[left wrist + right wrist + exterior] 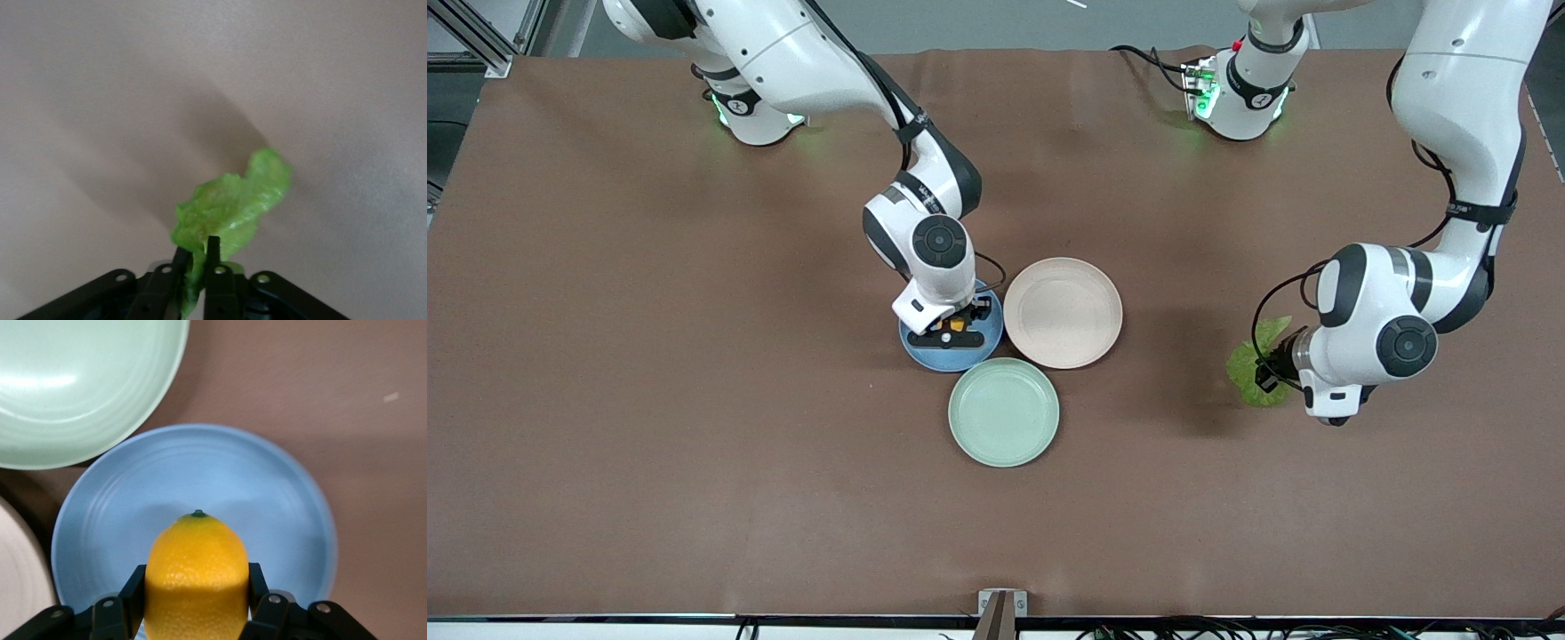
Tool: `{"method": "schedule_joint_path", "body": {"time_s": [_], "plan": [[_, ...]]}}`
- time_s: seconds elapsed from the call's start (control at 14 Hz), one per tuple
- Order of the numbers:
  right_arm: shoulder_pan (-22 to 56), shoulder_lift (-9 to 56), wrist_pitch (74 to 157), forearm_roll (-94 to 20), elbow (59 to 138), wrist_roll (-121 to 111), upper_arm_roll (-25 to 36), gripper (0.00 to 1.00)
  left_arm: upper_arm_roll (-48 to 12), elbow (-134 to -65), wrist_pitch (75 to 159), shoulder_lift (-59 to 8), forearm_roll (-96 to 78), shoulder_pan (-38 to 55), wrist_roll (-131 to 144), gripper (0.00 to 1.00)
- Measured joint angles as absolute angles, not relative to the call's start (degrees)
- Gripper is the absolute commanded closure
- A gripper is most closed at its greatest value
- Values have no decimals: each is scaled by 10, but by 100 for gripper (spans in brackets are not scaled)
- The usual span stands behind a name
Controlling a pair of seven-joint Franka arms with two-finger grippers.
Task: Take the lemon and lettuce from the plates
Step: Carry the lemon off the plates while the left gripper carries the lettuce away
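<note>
Lemon (195, 577): over the blue plate (925, 354), between the right gripper's fingers; smooth rind, firm and rounded, likely slippery, so a hold across its widest part looks soundest. Probably light enough for a modest squeeze.
Right gripper (951, 327): low over the blue plate; fingers closed against both flanks of the lemon, spread to about the fruit's width. Whether the fruit is clear of the plate I cannot tell.
Mint-green plate (1004, 412): bare, just beside the blue plate, nearer the front camera; not part of the job.
Beige-pink plate (1063, 312): bare, beside the blue plate toward the left arm's end of the table.
Lettuce (230, 208): off its plate, hanging from the left gripper over bare table (649, 400) well toward the left arm's end; thin, floppy, crinkled, very light, likely to tear or slip if pinched only at an edge. The pinch sits at the leaf's lower edge, the rest drooping free.
Left gripper (199, 257): fingers nearly together, clamped on the leaf's edge, with only its thickness between them.
</note>
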State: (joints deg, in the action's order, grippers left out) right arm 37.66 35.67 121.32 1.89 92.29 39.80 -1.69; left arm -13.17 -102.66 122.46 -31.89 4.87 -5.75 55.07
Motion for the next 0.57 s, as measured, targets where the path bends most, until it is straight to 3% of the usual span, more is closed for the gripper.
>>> {"method": "schedule_joint_path", "body": {"time_s": [0.29,0.57], "plan": [[241,227,1020,21,913,233,-12,80,-134,-987,1230,-290,54,-56,551,0],[60,181,995,22,947,40,-11,80,-134,-898,1090,-217,80,-58,497,0]]}}
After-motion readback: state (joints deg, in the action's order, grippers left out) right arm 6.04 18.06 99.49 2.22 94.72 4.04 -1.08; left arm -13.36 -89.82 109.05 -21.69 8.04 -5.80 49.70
